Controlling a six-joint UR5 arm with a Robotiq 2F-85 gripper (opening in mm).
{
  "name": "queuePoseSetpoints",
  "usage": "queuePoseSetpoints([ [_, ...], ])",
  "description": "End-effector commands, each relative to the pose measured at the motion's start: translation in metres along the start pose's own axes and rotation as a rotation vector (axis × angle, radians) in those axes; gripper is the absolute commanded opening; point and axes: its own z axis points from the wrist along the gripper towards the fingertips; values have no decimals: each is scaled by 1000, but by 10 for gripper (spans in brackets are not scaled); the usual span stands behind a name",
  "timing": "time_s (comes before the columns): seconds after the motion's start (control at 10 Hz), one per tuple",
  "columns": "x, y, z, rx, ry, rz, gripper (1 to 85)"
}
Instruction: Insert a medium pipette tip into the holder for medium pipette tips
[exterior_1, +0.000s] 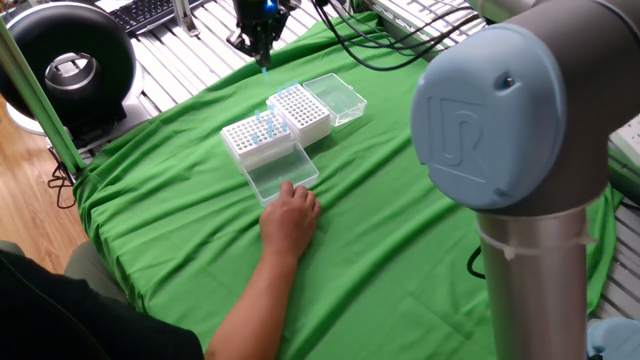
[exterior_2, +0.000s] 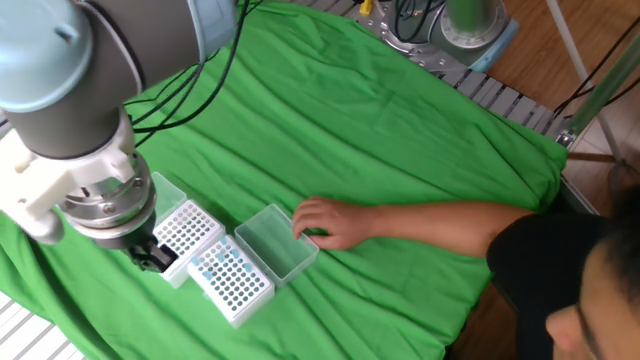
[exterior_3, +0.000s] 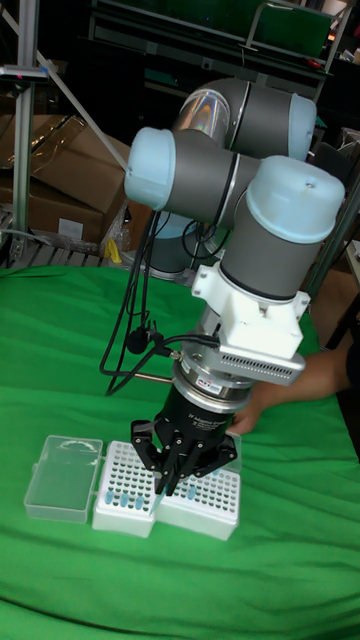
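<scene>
The holder for medium pipette tips (exterior_1: 300, 112) (exterior_2: 186, 229) (exterior_3: 124, 488) is a white block with a dense grid of holes. Its clear lid (exterior_1: 341, 96) (exterior_3: 62, 478) lies open beside it. My gripper (exterior_1: 263, 42) (exterior_2: 152, 258) (exterior_3: 168, 482) hangs above the near edge of this holder, by the gap to the second rack. It is shut on a thin bluish pipette tip (exterior_1: 265, 64) that points straight down. In one other view the tip itself is hidden by the fingers.
A second white rack (exterior_1: 252, 137) (exterior_2: 231, 281) (exterior_3: 202, 497) with blue tips stands right beside the holder. A person's hand (exterior_1: 290, 217) (exterior_2: 322, 220) rests on its open clear lid (exterior_1: 281, 171) (exterior_2: 277, 241). Green cloth (exterior_1: 400, 250) covers the table; cables (exterior_2: 190, 90) trail across it.
</scene>
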Motion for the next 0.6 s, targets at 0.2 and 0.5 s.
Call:
queuePoseSetpoints([
  [0.2, 9, 7, 10, -25, -11, 22, 10],
  [0.5, 15, 9, 7, -26, 0, 25, 10],
])
